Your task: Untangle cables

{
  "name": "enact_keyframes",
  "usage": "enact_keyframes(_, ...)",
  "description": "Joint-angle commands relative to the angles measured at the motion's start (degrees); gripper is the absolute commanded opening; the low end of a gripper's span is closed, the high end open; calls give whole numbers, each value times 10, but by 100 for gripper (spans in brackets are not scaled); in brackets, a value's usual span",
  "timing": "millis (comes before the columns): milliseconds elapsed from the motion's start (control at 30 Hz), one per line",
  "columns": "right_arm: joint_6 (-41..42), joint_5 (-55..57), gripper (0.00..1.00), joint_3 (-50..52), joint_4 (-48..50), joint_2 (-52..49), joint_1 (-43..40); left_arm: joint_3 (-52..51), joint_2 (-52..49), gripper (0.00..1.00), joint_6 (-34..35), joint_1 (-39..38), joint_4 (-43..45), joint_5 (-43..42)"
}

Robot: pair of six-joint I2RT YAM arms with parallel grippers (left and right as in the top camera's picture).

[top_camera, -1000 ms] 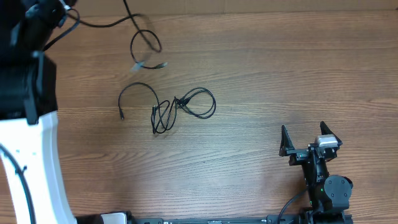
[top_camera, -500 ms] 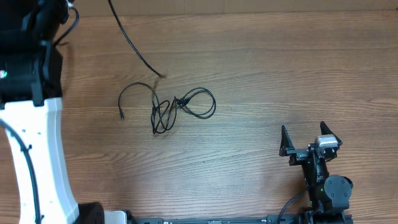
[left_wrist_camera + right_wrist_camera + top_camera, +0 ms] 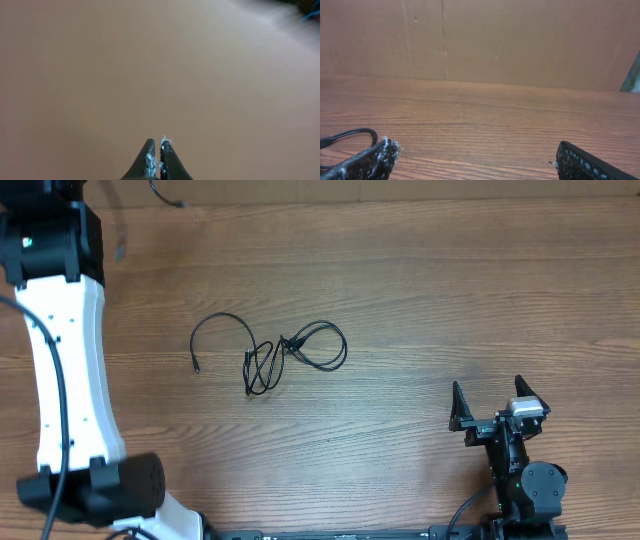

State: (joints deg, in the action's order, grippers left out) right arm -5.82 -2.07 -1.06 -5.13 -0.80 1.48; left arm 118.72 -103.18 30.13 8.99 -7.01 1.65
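L gripper (image 3: 156, 146) pinched closed, R gripper (image 3: 487, 386) jaws spread

Two arms: the left arm (image 3: 65, 360), white, down the left side of the overhead view, and the right arm (image 3: 520, 480), black, at the lower right. Two hands, the left hand (image 3: 161, 145) and the right hand (image 3: 488, 388), each with two fingers (image 3: 370, 160). One table (image 3: 450, 300). One tangled bundle of cables (image 3: 284, 345) left of centre, its cords too knotted to count, and one loose strand (image 3: 165, 197) at the upper left edge.

Bare table (image 3: 450, 300) is seen all around the cables (image 3: 270, 355), and only its left edge is blocked by the white left arm (image 3: 65, 370).
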Motion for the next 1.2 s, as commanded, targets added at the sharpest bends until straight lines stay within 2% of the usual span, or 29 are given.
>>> enact_keyframes(0,0,7,100,6,4,4,-3,4,-63,4,-176,28,-49,158)
enact_keyframes(33,0,7,100,6,4,4,-3,4,-76,4,-196,35,-65,199)
enact_keyframes(67,0,7,100,6,4,4,-3,4,-103,11,-225,50,-98,274)
enact_keyframes(100,0,7,100,6,4,4,-3,4,-119,19,-240,59,-117,298)
enact_keyframes(133,0,7,100,6,3,4,-3,4,-144,56,-262,74,-154,317)
enact_keyframes(167,0,7,100,6,4,4,-3,4,-160,80,-267,82,-177,320)
enact_keyframes(200,0,7,100,6,4,4,-3,4,-173,99,-268,89,-200,319)
enact_keyframes(333,0,7,100,6,4,4,-3,4,-202,100,-262,97,-262,313)
enact_keyframes(400,0,7,100,6,4,4,-3,4,-208,100,-259,97,-292,278)
enact_keyframes(600,0,7,100,6,4,4,-3,4,-209,100,-259,82,-370,3)
enact_keyframes(700,0,7,100,6,4,4,-3,4,-209,98,-259,78,-391,-80)
enact_keyframes(800,0,7,100,6,4,4,-3,3,-212,91,-259,73,-417,-90)
enact_keyframes(933,0,7,100,6,4,4,-3,-12,-224,90,-250,64,-424,-90)
enact_keyframes(1000,0,7,100,6,4,4,-3,-21,-229,91,-243,60,-422,-89)
enact_keyframes(1067,0,7,100,6,4,4,-3,-24,-241,99,-228,57,-421,-87)
enact_keyframes(1167,0,7,100,6,4,4,-3,-24,-267,100,-189,55,-421,-87)
